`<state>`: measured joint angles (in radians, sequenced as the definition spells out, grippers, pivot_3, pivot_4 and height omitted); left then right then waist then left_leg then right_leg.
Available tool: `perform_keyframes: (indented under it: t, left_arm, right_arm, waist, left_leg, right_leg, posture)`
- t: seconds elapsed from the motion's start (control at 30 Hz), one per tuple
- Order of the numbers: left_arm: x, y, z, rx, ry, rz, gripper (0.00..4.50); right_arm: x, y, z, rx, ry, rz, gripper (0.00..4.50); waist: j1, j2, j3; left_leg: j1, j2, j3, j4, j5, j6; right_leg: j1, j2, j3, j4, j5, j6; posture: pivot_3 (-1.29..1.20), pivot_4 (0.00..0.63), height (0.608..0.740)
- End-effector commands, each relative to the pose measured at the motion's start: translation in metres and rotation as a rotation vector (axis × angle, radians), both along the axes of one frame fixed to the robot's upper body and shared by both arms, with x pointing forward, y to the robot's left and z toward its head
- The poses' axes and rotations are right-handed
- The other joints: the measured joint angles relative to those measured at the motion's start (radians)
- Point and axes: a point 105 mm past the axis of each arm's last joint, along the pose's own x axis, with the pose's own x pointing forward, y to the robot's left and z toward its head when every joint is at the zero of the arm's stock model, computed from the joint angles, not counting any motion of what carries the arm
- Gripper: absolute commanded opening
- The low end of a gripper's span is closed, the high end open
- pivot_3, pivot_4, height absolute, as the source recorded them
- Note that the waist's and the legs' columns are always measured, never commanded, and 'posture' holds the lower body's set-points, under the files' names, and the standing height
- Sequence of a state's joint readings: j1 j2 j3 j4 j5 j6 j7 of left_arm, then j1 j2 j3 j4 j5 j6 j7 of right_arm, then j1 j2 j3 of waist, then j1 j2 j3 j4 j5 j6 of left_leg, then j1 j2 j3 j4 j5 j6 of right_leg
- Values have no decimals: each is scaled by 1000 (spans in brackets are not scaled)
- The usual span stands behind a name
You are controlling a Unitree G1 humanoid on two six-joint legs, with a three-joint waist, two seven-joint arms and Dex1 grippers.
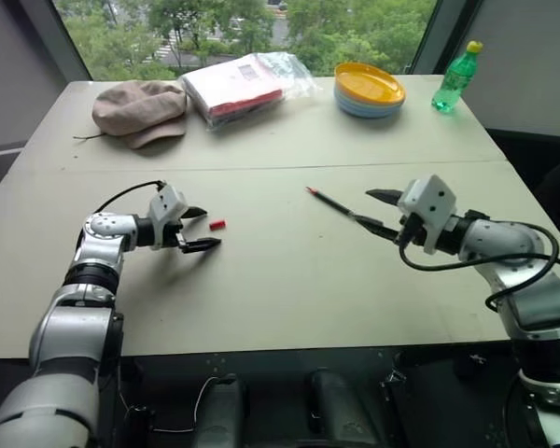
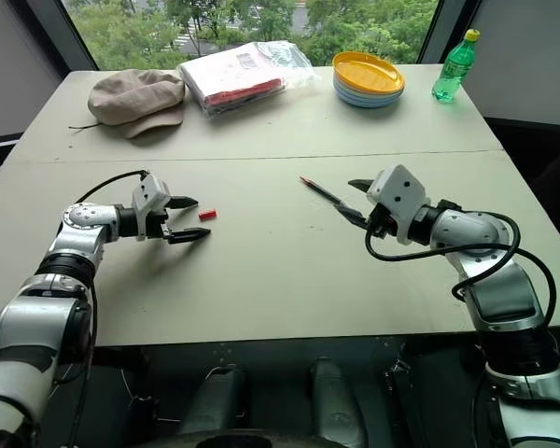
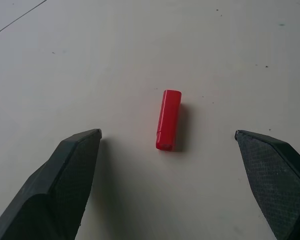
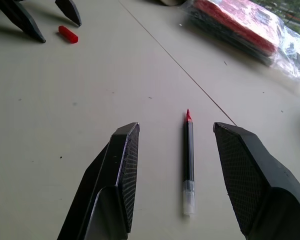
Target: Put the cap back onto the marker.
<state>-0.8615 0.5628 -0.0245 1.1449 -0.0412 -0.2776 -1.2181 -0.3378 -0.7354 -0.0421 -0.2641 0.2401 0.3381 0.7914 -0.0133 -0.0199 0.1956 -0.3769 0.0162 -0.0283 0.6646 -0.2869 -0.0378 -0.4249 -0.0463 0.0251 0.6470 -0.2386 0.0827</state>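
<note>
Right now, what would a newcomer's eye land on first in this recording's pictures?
The tiny bright red plastic cap lying flat on the pale table, between the spread black fingers of the left gripper, which has not closed on it. Across the table, the thin dark marker with a red tip lies between the right gripper's parted fingers, untouched. A yellow-topped plate stack brightens the far edge.

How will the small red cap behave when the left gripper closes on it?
The cap is a small cylinder lying on its side on the smooth table, so it may roll. It looks like hard plastic, probably stiff, light and slippery. The open left gripper must stay centred.
</note>
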Motion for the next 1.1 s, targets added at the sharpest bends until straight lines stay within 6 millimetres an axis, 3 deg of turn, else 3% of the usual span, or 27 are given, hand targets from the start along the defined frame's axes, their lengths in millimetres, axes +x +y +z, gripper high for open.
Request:
perform_keyframes:
  t: [0.03,0.5,0.6,0.83,1.1]
  left_arm:
    - [5,-2,6,13,-32,4,4479]
    - [11,-10,0,19,-14,27,4479]
    - [11,-12,0,18,-11,26,3648]
    - [9,-13,-6,23,5,24,39]
    - [7,-8,-6,26,0,26,39]
  right_arm:
    - [-5,0,16,-7,-65,5,2397]
    - [-6,-3,18,-18,-69,-14,2397]
    - [-6,-4,18,-20,-69,-18,2397]
    - [-7,-5,19,-25,-69,-19,2397]
    - [-4,-4,20,-32,-70,-12,2397]
  waist:
    - [1,0,0]
    - [1,0,0]
    - [2,0,0]
    - [0,0,0]
    - [0,0,0]
  left_leg:
    - [0,0,0,0,0,0]
    - [0,0,0,0,0,0]
    - [0,0,0,0,0,0]
    - [1,0,0,1,0,0]
    - [1,0,0,1,0,0]
  right_leg:
    - [0,0,0,0,0,0]
    - [0,0,0,0,0,0]
    - [0,0,0,0,0,0]
    - [0,0,0,2,0,0]
    - [0,0,0,2,0,0]
  posture:
    - [0,150,740]
    - [0,150,740]
    - [0,150,740]
    - [0,150,740]
    - [0,150,740]
